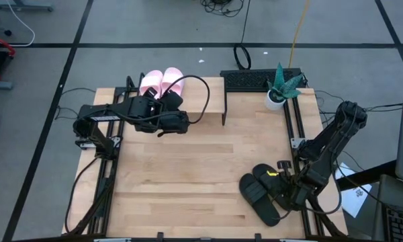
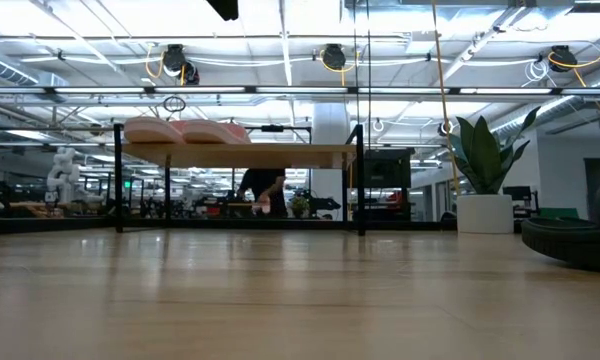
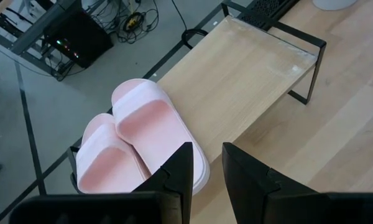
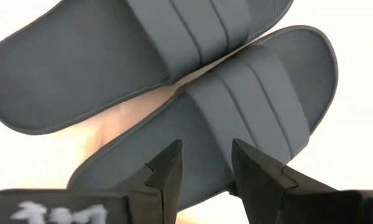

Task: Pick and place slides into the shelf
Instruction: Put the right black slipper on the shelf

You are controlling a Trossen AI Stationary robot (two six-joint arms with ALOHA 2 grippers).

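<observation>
Overhead, pale wooden tabletop (image 1: pixel 188 175) amid grey floor (image 1: pixel 154 27); both grippers' fingers parted.

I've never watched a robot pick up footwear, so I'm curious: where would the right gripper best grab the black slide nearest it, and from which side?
Probably by the wide strap of the black slide, coming down from above. The strap arches over the footbed, so one finger could slip under it. The right gripper hangs just over that slide, fingers open. The other black slide touches it, so gripping the sole's edges looks harder.
</observation>
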